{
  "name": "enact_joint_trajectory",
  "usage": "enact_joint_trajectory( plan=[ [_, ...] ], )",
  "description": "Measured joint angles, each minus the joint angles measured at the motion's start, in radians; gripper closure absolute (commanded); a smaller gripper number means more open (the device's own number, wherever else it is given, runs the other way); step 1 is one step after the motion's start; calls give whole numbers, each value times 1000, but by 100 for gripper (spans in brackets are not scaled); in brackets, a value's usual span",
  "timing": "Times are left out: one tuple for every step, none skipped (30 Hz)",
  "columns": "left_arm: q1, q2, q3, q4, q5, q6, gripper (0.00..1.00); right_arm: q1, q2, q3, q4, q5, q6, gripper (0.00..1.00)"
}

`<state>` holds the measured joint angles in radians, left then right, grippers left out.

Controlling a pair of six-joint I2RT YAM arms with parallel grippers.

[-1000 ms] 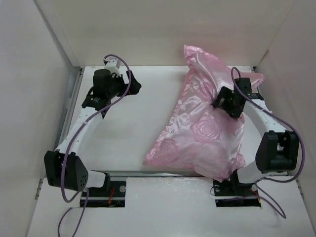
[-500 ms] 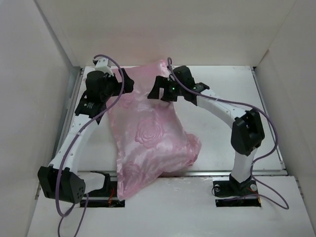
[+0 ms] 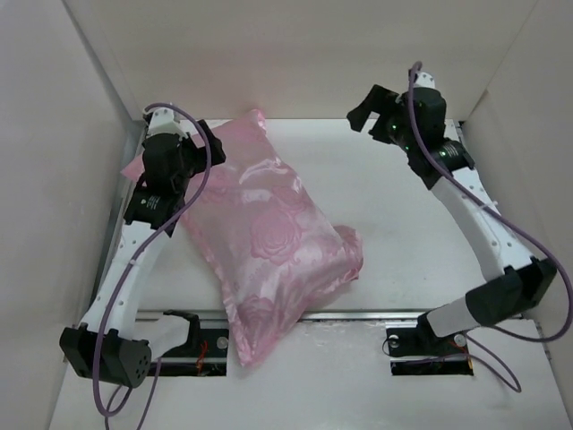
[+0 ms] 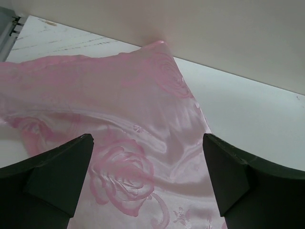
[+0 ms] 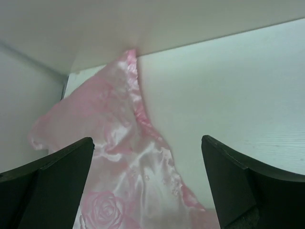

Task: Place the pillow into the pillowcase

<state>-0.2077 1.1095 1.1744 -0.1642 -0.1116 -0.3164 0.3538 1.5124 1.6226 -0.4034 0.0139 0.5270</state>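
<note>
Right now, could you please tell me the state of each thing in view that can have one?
pillowcase: plump and filled, lying diagonally on the table, held by neither gripper.
pillow: no white showing; apparently fully inside the pillowcase.
left gripper: open, hovering over the pillowcase's far end, holding nothing.
right gripper: open, raised at the far right, clear of the fabric.

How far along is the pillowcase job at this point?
Looks done: the pink pillowcase lies plump and filled, no white pillow showing. Nothing is held: the left hand is open over its far corner, the right hand open off to the side. Left: at most straightening it.
</note>
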Motion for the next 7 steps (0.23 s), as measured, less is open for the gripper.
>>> enact_joint_trajectory(
  plan=[
    [0, -4, 2, -5, -14, 0, 0, -2, -35, -14, -1, 39, -6, 0],
    [0, -10, 3, -10, -28, -1, 0, -1, -68, -32, -2, 75, -12, 0],
    [1, -16, 4, -14, -41, -1, 0, 1, -98, -49, -5, 111, -18, 0],
    [2, -24, 4, -14, -53, -3, 0, 2, -117, -61, -8, 140, -23, 0],
    [4, -31, 4, -14, -62, -5, 0, 2, -129, -70, -10, 165, -26, 0],
    [8, -38, 4, -14, -71, -6, 0, 2, -135, -79, -15, 188, -30, 0],
    [9, -44, 4, -14, -79, -7, 0, 2, -137, -87, -17, 206, -32, 0]
  ],
)
